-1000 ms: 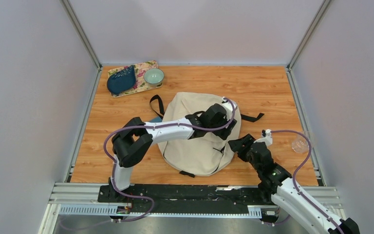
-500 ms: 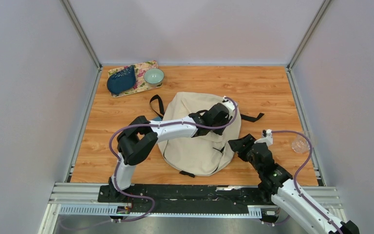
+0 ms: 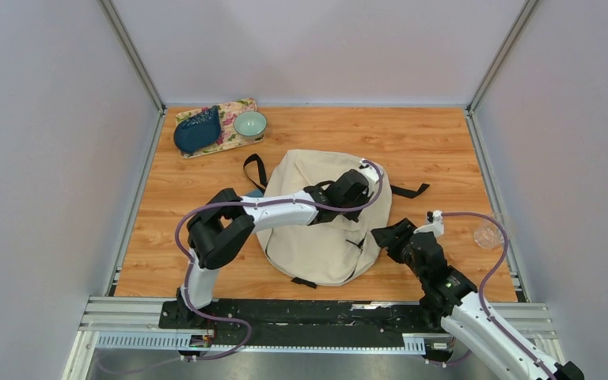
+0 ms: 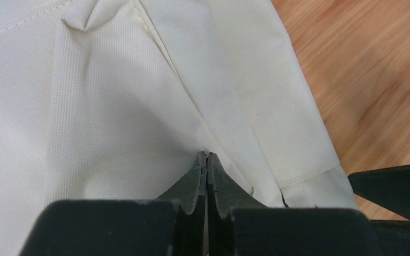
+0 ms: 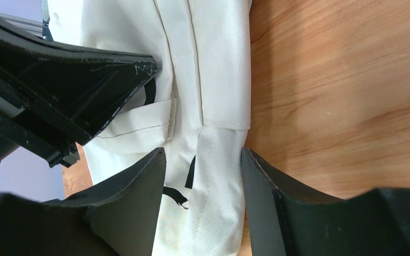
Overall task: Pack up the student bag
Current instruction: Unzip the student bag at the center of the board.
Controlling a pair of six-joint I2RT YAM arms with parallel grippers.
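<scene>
The student bag (image 3: 317, 237), cream fabric with black straps, lies flat mid-table. My left gripper (image 3: 359, 204) rests on its right half. In the left wrist view that gripper (image 4: 207, 155) is shut, its tips meeting on a raised seam fold of the bag's fabric (image 4: 112, 106). My right gripper (image 3: 381, 234) is at the bag's right edge. It stands open (image 5: 202, 153) and straddles the bag's rim (image 5: 219, 160), and a black zipper pull (image 5: 175, 196) lies by its left finger. The left gripper's black body (image 5: 75, 80) fills the upper left of that view.
At the back left, a floral mat (image 3: 236, 111) carries a dark blue pouch (image 3: 196, 131) and a pale green bowl (image 3: 250, 123). A clear cup (image 3: 488, 235) stands at the right edge. Black straps (image 3: 410, 191) trail from the bag. Metal rails border the table.
The left gripper has closed from wide open to shut on the bag's fabric, and its arm has shifted slightly. The right gripper has barely narrowed and stays in place.
</scene>
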